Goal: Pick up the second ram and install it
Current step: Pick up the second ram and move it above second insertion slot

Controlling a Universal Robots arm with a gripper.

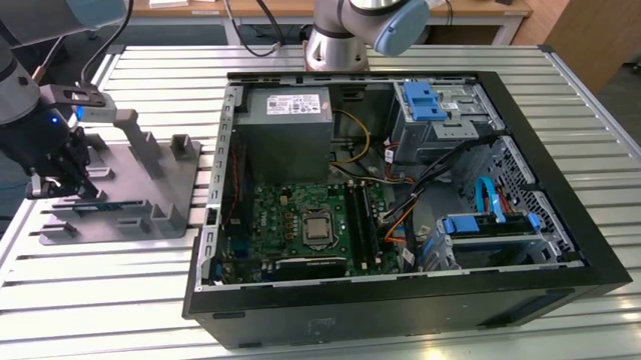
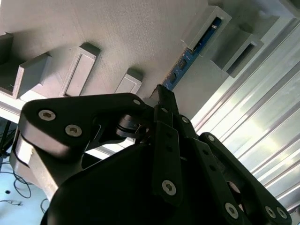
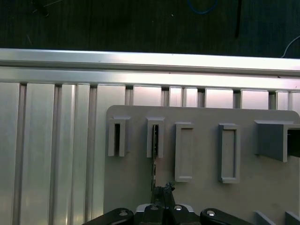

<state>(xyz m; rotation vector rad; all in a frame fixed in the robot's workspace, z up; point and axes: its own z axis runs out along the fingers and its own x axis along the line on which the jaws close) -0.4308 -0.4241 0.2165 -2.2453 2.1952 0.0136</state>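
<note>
blue-green second ram [image 2: 185, 58] in grey holder plate [image 3: 201, 197], gripper [image 3: 162, 190] pinched on it

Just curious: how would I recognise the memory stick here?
On the exterior view's left, beside the open computer case, lies a grey holder plate. The second ram stands on edge in its slotted pegs: a thin blue-green strip among grey blocks.
</note>
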